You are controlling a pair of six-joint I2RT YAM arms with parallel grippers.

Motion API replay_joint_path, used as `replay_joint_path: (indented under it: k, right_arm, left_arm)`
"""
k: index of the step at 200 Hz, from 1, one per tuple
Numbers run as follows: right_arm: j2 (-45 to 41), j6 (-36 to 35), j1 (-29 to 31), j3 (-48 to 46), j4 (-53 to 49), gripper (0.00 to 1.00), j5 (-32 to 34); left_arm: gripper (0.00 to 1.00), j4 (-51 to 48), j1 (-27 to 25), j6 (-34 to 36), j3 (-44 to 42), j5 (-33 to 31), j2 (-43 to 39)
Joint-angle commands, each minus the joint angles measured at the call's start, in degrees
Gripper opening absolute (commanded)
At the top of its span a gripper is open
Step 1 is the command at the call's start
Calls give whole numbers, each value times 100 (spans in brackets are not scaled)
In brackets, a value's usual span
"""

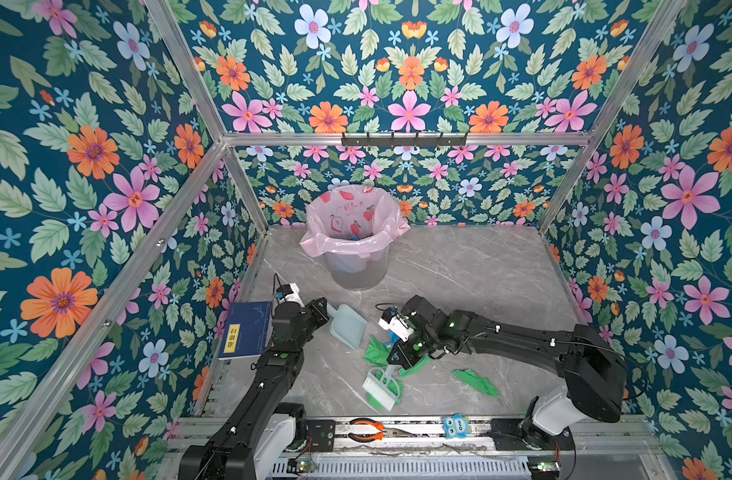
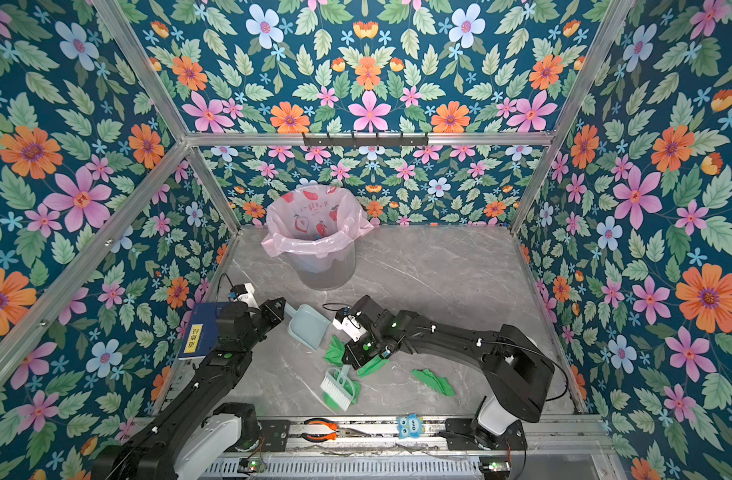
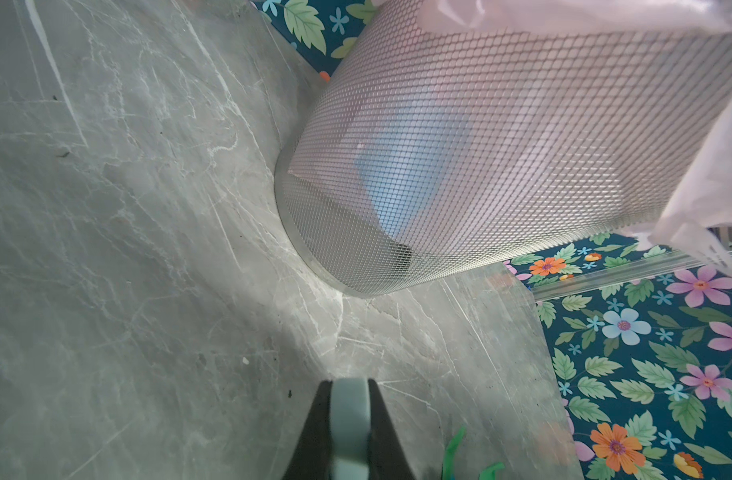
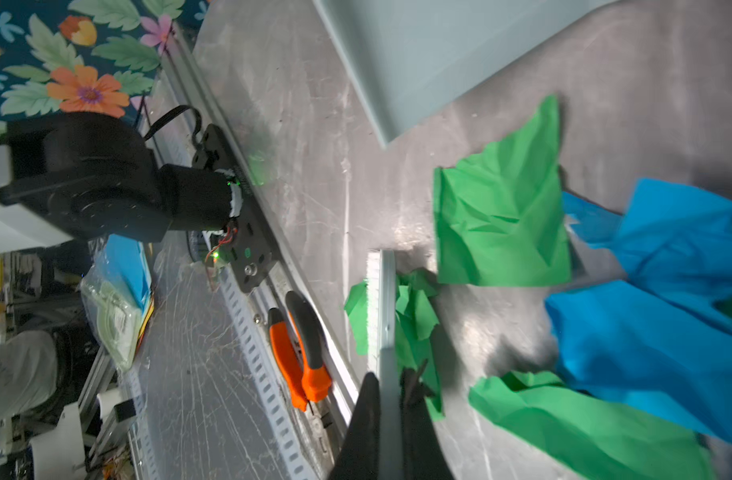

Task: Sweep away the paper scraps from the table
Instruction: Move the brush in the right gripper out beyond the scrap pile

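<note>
- Located table (image 1: 459,282): grey marble-patterned surface with white veins, edged by aluminium rails (image 1: 248,274) and enclosed by floral walls (image 1: 86,187).
- Found green paper scraps (image 1: 475,381) spread over near half of table, between the two arms. Noted one scrap lying apart to the right and the others bunched near the middle.
- Recorded blue paper scrap (image 4: 646,332) lying against the green ones in right wrist view.
- Found brush (image 1: 380,384) with head over a green scrap, near front rail.
- Confirmed right gripper (image 4: 391,384) clamped on brush handle, jaws pressed to both sides of it.
- Found pale blue dustpan (image 1: 349,326) on table left of centre, wide open edge just beside a green scrap.
- Confirmed left gripper (image 3: 349,386) clamped on dustpan handle, jaws tight against it.
- Located mesh waste bin (image 1: 358,274) fitted with pink liner (image 1: 314,243), upright at far edge of table, well apart from scraps.
- Noted orange-handled pliers (image 1: 366,430) and blue owl figure (image 1: 455,426) on front rail.
- Noted dark blue book (image 1: 248,330) at left table edge.
</note>
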Motion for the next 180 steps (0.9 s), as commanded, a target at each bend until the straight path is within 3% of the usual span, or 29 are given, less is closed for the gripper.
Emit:
replay_joint_path:
  k: [1,58,87,121,163,180]
  right_arm:
    - [-147,-203,-235,-63,-265,0,663]
    - [-241,-564,-918,210,-593,0,1410]
    - [-116,-925,-1046,579,-810,0,2214]
    - [-139,-1055,-1127,1141,-1175,0,1967]
    - [-1725,-777,-1102,936,-2420,0,1479]
    - [-2205,-401,-1107,956,-3176,0,1842]
  left_arm:
    - [0,255,6,-31,-2,70,23]
    - [0,352,6,-57,-27,120,74]
    - [0,376,6,-73,-46,105,66]
    - [0,392,6,-76,-20,128,71]
    - [0,286,6,-61,16,147,-64]
    - [0,252,6,-91,50,184,-81]
